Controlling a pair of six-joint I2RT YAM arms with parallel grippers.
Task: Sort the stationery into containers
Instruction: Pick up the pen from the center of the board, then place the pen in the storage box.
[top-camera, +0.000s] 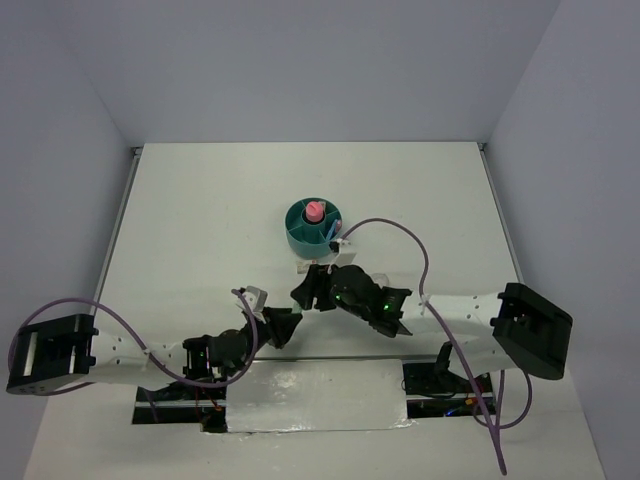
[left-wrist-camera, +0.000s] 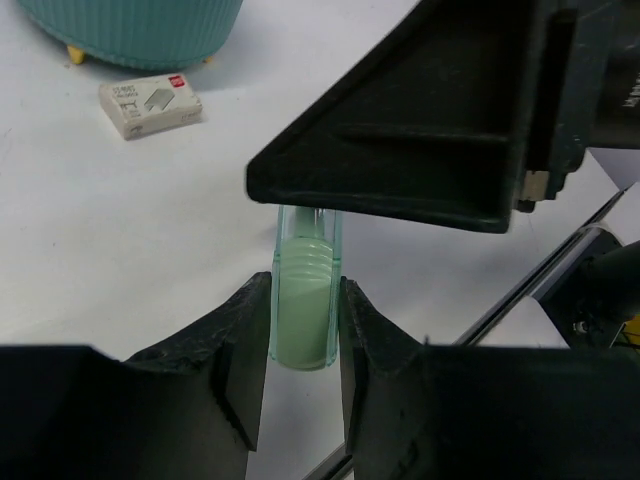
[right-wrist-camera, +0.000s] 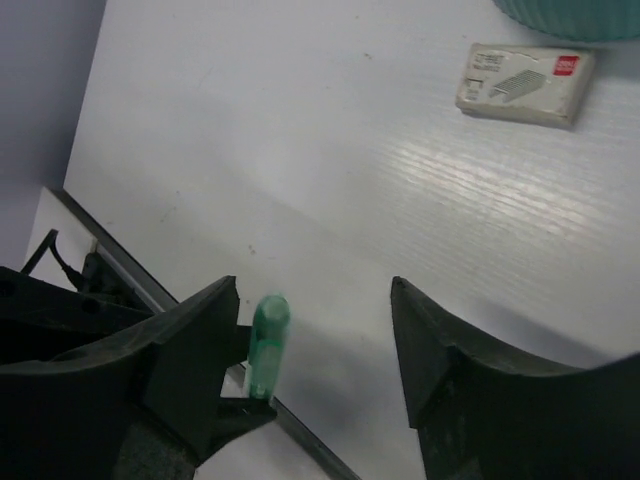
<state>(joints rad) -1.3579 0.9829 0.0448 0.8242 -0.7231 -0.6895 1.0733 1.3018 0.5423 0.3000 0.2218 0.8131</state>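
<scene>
Green translucent plastic shows between the fingers of the left gripper (left-wrist-camera: 305, 300). It is closed on a green translucent capsule-shaped piece (left-wrist-camera: 305, 335), with a pad pressed to each side. The piece stands roughly upright in the grip, above the white table (top-camera: 200, 200) and near its near edge.

The right gripper (right-wrist-camera: 312, 300) is at the same spot, coming in from the right. Its jaws stand wide apart and clamp nothing. In the right wrist view the top of the green piece sits just beside one finger, and the other finger is well apart from it. In the left wrist view one black finger (left-wrist-camera: 420, 150) of the right gripper crosses over the top end of the piece and hides it. Whether it touches the piece there cannot be told.

Farther out on the table stands the round teal plastic desk organiser (top-camera: 300, 235), at about the middle from left to right. A pink cylindrical tube (top-camera: 314, 211) stands in its central cup, and a blue piece (top-camera: 331, 231) leans in a ring compartment on the right side. A small beige cardboard box (left-wrist-camera: 150, 105) printed with a staple drawing lies flat just near of the organiser, between it and the two grippers.
</scene>
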